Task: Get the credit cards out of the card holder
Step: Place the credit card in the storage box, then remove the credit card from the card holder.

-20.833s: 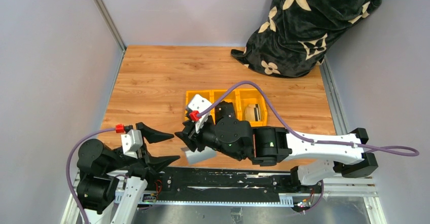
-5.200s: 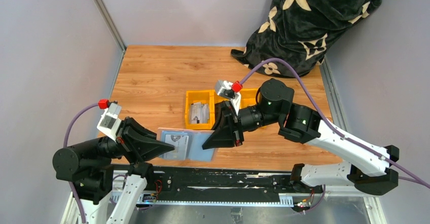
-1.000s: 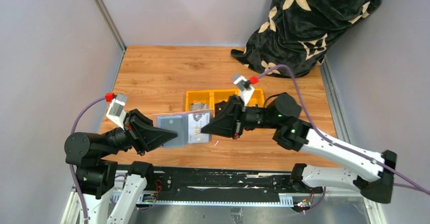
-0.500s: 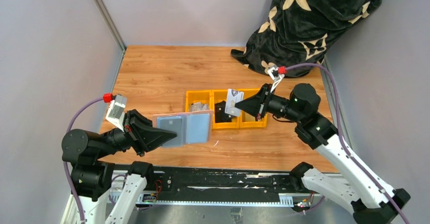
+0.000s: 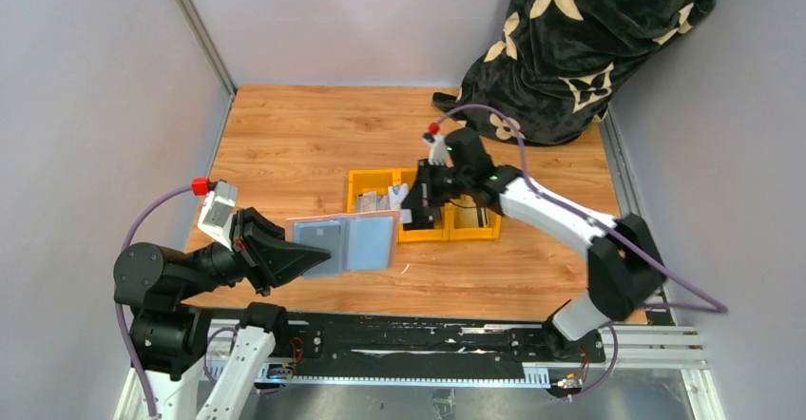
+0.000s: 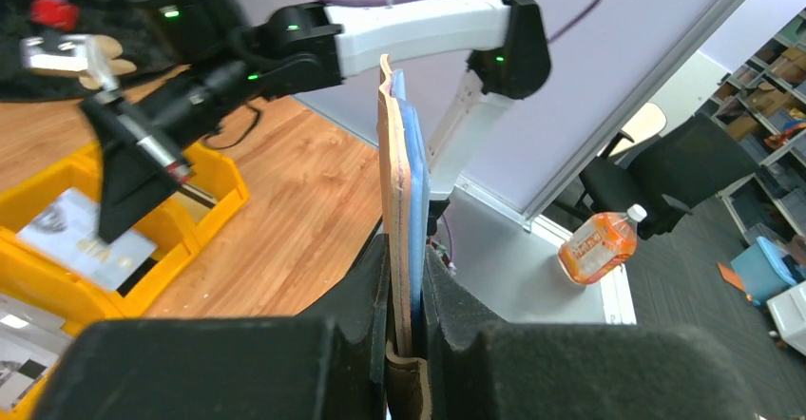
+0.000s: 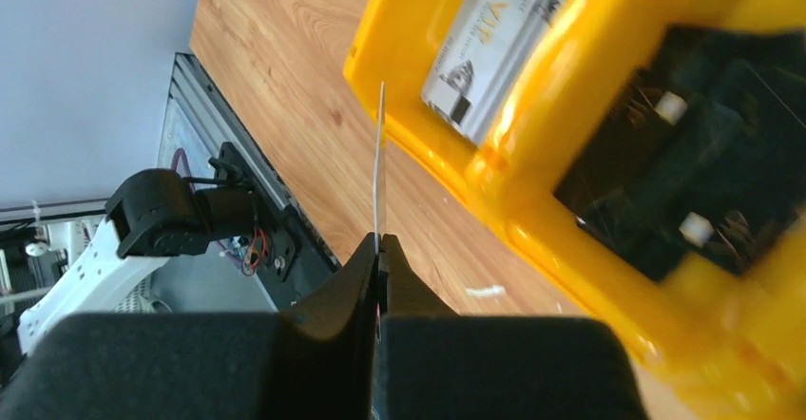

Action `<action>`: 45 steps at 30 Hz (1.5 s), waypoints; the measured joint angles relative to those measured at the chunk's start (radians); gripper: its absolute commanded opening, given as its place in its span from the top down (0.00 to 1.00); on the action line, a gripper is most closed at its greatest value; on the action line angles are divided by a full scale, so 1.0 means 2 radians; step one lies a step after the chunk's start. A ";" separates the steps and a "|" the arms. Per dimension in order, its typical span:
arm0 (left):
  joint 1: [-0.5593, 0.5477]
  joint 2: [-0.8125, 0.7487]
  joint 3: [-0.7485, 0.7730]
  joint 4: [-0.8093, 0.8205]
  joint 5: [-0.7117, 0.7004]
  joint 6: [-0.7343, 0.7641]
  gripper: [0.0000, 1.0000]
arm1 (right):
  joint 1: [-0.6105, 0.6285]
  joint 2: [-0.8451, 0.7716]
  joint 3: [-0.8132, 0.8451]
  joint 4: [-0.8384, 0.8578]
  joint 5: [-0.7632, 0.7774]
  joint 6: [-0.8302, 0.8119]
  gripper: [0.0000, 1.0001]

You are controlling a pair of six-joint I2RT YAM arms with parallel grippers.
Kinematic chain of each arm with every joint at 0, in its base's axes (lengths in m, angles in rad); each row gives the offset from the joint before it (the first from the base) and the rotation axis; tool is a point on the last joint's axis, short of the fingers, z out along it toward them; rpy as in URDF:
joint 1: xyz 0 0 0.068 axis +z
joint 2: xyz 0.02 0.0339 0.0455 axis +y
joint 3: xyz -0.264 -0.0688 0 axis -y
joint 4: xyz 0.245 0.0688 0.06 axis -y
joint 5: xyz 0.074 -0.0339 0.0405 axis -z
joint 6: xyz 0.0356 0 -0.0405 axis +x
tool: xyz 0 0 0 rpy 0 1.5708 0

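Note:
My left gripper [image 5: 309, 257] is shut on the edge of the grey-blue card holder [image 5: 347, 241] and holds it open above the table's front. In the left wrist view the card holder [image 6: 400, 182] stands edge-on between the fingers. My right gripper [image 5: 412, 203] is shut on one whitish credit card [image 6: 86, 237] and hangs low over the yellow bins [image 5: 361, 179]. In the right wrist view that credit card [image 7: 379, 154] shows as a thin upright edge beyond the fingertips. Another credit card [image 7: 494, 40] lies in the left bin.
A black wallet [image 7: 703, 173] fills the middle bin. The right bin [image 5: 472, 213] holds a small tan item. A black floral cloth [image 5: 589, 40] is heaped at the back right. Grey walls close in the table's left and right sides.
My right gripper pulled a card away from the holder, carried it right and up, then swung back down over the bins. The left gripper kept the holder still.

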 measured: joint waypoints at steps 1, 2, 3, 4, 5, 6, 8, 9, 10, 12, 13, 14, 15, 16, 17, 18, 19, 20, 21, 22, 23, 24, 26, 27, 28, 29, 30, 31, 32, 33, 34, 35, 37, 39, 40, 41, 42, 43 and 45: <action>0.000 0.000 0.001 0.000 0.000 0.000 1.00 | 0.010 0.025 0.020 -0.001 0.000 0.000 1.00; 0.000 0.000 0.002 -0.001 0.001 0.002 1.00 | 0.022 0.060 0.052 -0.002 0.002 0.001 1.00; 0.000 0.000 0.003 -0.001 0.001 0.002 1.00 | 0.030 0.089 0.076 -0.002 0.004 0.002 1.00; 0.000 0.000 0.004 -0.002 0.002 0.003 1.00 | 0.036 0.111 0.095 -0.002 0.006 0.003 1.00; 0.000 0.000 0.004 -0.002 0.002 0.003 1.00 | 0.042 0.138 0.116 -0.002 0.010 0.006 1.00; 0.000 0.000 0.004 -0.002 0.002 0.004 1.00 | 0.047 0.161 0.131 -0.002 0.013 0.009 1.00; 0.000 0.000 0.004 -0.003 0.004 0.004 1.00 | 0.055 0.204 0.155 -0.003 0.022 0.020 1.00; 0.000 0.000 0.004 -0.003 0.004 0.004 1.00 | 0.057 0.219 0.162 -0.005 0.027 0.025 1.00; 0.000 0.000 0.004 -0.004 0.005 0.004 1.00 | 0.059 0.230 0.166 -0.006 0.033 0.030 1.00; 0.000 0.000 0.006 -0.006 0.006 0.005 1.00 | 0.061 0.246 0.169 -0.010 0.049 0.039 1.00; 0.000 0.000 0.006 -0.006 0.006 0.006 1.00 | 0.061 0.250 0.169 -0.011 0.056 0.042 1.00; 0.000 0.000 0.007 -0.006 0.006 0.006 1.00 | 0.063 0.253 0.170 -0.012 0.062 0.048 1.00; 0.000 0.000 0.007 -0.006 0.006 0.006 1.00 | 0.063 0.254 0.172 -0.012 0.066 0.051 1.00; 0.000 -0.001 0.008 -0.006 0.007 0.007 1.00 | 0.064 0.256 0.176 -0.012 0.071 0.055 1.00; 0.000 -0.001 0.008 -0.006 0.008 0.007 1.00 | 0.064 0.258 0.182 -0.010 0.075 0.057 1.00; 0.000 -0.001 0.008 -0.006 0.009 0.007 1.00 | 0.065 0.262 0.189 -0.009 0.079 0.060 1.00; 0.000 -0.001 0.008 -0.006 0.009 0.008 1.00 | 0.067 0.266 0.196 -0.006 0.082 0.062 0.99; 0.000 -0.001 0.008 -0.006 0.009 0.008 1.00 | 0.069 0.270 0.201 -0.005 0.084 0.064 0.95; 0.000 -0.001 0.008 -0.006 0.009 0.008 1.00 | 0.072 0.274 0.206 -0.002 0.087 0.066 0.90; 0.000 -0.001 0.008 -0.006 0.010 0.008 1.00 | 0.075 0.277 0.209 -0.002 0.089 0.069 0.80; 0.000 -0.001 0.008 -0.006 0.010 0.008 1.00 | 0.078 0.279 0.209 -0.001 0.093 0.071 0.72; 0.000 -0.001 0.008 -0.006 0.010 0.008 1.00 | 0.081 0.280 0.209 -0.001 0.096 0.073 0.65; 0.000 -0.001 0.008 -0.006 0.011 0.008 1.00 | 0.086 0.280 0.209 -0.002 0.103 0.079 0.56; 0.000 -0.001 0.008 -0.006 0.011 0.008 1.00 | 0.087 0.280 0.209 -0.002 0.107 0.083 0.53; 0.000 -0.001 0.008 -0.006 0.011 0.008 1.00 | 0.089 0.279 0.209 -0.002 0.113 0.084 0.51; 0.000 -0.002 0.008 -0.006 0.011 0.008 1.00 | 0.091 0.278 0.209 -0.003 0.117 0.085 0.50; 0.000 -0.002 0.008 -0.006 0.011 0.008 1.00 | 0.093 0.275 0.209 -0.004 0.123 0.084 0.49; 0.000 -0.002 0.008 -0.006 0.011 0.008 1.00 | 0.096 0.269 0.209 -0.010 0.135 0.081 0.49; 0.000 -0.002 0.008 -0.006 0.012 0.008 1.00 | 0.097 0.263 0.209 -0.013 0.139 0.080 0.48; 0.000 -0.002 0.008 -0.006 0.012 0.008 1.00 | 0.099 0.251 0.209 -0.018 0.148 0.077 0.48; 0.000 -0.002 0.008 -0.006 0.012 0.008 1.00 | 0.100 0.235 0.208 -0.021 0.158 0.073 0.47; 0.000 -0.002 0.008 -0.006 0.013 0.008 1.00 | 0.101 0.219 0.206 -0.022 0.163 0.069 0.45; 0.000 -0.003 0.008 -0.006 0.013 0.008 1.00 | 0.103 0.165 0.196 -0.022 0.175 0.060 0.38; 0.000 -0.004 0.008 -0.006 0.013 0.007 1.00 | 0.105 0.102 0.186 -0.020 0.179 0.050 0.33; 0.000 -0.004 0.008 -0.006 0.013 0.007 1.00 | 0.105 0.074 0.180 -0.017 0.178 0.046 0.29; 0.000 -0.004 0.008 -0.006 0.013 0.007 1.00 | 0.105 0.033 0.167 -0.006 0.174 0.040 0.26; 0.000 -0.004 0.008 -0.006 0.013 0.007 1.00 | 0.105 -0.004 0.154 0.001 0.168 0.038 0.23; 0.000 -0.005 0.008 -0.006 0.013 0.007 1.00 | 0.105 -0.037 0.137 0.016 0.161 0.037 0.20; 0.000 -0.006 0.008 -0.005 0.013 0.006 1.00 | 0.105 -0.119 0.086 0.057 0.141 0.041 0.18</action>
